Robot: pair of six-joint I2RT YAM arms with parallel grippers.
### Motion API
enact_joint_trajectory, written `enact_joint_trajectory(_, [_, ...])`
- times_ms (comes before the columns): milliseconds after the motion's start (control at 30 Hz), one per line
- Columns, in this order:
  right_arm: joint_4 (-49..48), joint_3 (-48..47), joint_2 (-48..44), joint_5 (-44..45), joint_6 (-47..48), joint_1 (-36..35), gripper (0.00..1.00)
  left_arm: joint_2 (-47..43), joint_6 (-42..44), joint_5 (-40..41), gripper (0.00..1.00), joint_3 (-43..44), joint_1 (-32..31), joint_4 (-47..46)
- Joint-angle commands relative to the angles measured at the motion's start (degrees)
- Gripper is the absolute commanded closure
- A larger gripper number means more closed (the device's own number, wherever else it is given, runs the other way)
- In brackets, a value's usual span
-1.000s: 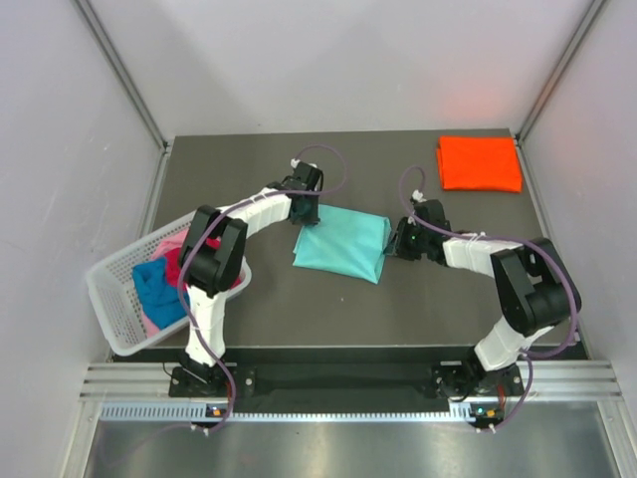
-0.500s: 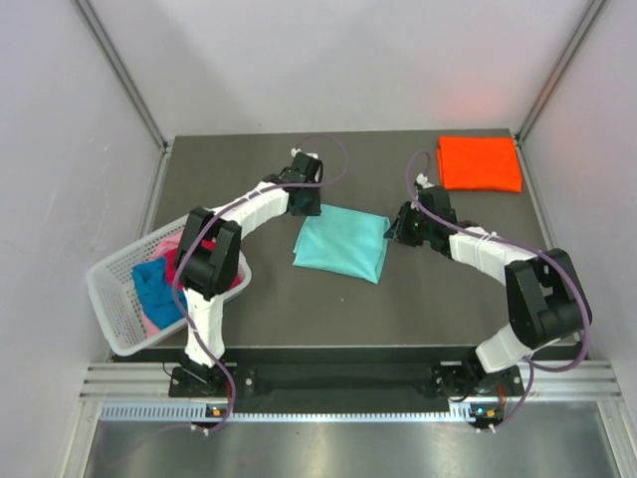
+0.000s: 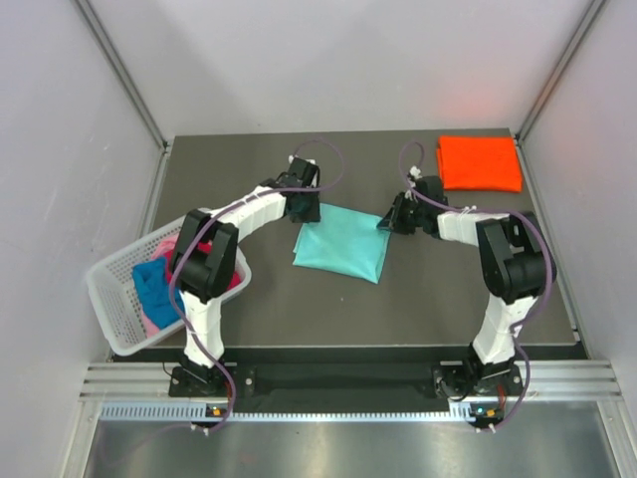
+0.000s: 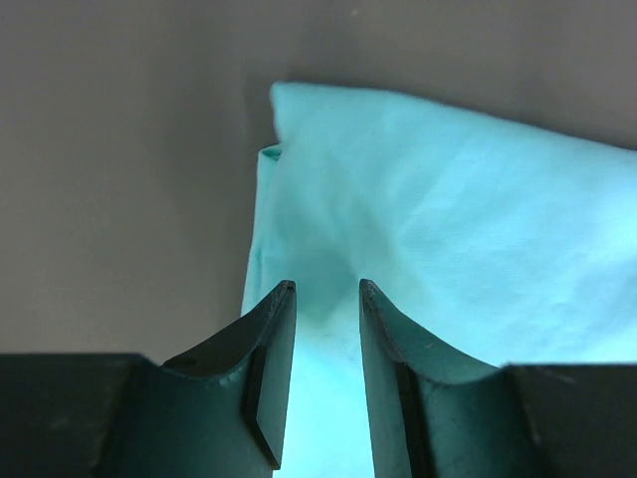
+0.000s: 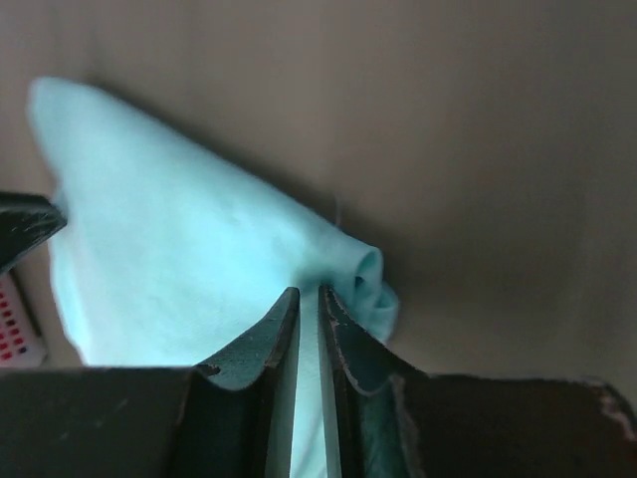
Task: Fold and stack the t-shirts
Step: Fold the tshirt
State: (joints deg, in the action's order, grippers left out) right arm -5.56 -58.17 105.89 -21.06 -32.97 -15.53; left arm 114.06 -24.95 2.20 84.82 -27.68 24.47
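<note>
At mid-desk (image 3: pixel 299 309) lies the folded teal t-shirt (image 3: pixel 341 249), the right gripper's jaws shut on its far right corner, the left gripper's part open above its far left corner. Uneven lifting could undo the fold. Far right sits the folded orange t-shirt (image 3: pixel 479 163); the white basket (image 3: pixel 111 299) holds blue, pink and magenta shirts.

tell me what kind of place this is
Probably a lab robot test cell: plain white panel walls enclose a dark table, with a folded teal t-shirt and a white lattice basket as props.
</note>
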Motion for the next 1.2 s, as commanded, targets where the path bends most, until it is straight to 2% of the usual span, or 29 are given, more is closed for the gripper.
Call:
enact_joint_trajectory(0, [-2.8, -1.6, 3.2, -0.1, 2.6, 3.0, 0.86, 2.0, -1.9, 0.5, 0.63, -1.0, 0.9, -0.8])
enact_joint_trajectory(167, [-1.6, -1.3, 0.8, -0.6, 3.5, 4.2, 0.86, 2.5, -1.6, 2.5, 0.63, 2.2, 1.0, 2.4])
enact_joint_trajectory(367, [4.2, -1.5, -9.5, -1.7, 3.5, 3.1, 0.80, -1.8, 0.0, 2.6, 0.62, 4.1, 1.0, 5.3])
enact_joint_trajectory(467, [4.8, 1.3, -14.3, -2.7, 2.0, 1.1, 0.79, -4.7, -0.7, -1.8, 0.62, 1.7, 1.0, 4.5])
enact_joint_trajectory(500, [4.7, 3.0, -16.2, -2.8, 1.1, -0.4, 0.80, -6.3, -1.3, -5.7, 0.62, -0.4, 0.8, 3.5])
enact_joint_trajectory(600, [2.4, 6.1, -19.0, -3.2, -1.2, -2.8, 0.80, -9.5, -2.6, -9.9, 0.62, -5.9, 0.5, 0.8])
enact_joint_trajectory(767, [-4.1, 13.8, -18.4, -4.6, -4.7, -7.3, 0.80, -11.9, -5.2, -15.3, 0.62, -15.0, 0.3, -6.2])
enact_joint_trajectory(867, [-9.0, 20.4, -15.5, -3.1, -6.1, -7.5, 0.84, -10.9, -6.7, -11.3, 0.63, -18.7, 0.3, -6.6])
enact_joint_trajectory(1000, [-8.6, 25.4, -16.1, 1.1, -3.3, -7.1, 0.85, -9.3, -6.4, -5.2, 0.64, -20.2, 0.3, -4.8])
enact_joint_trajectory(1167, [-2.5, 23.9, -26.5, 2.2, -3.0, -7.3, 0.83, -12.5, -4.7, -0.7, 0.64, -17.5, 0.3, -1.2])
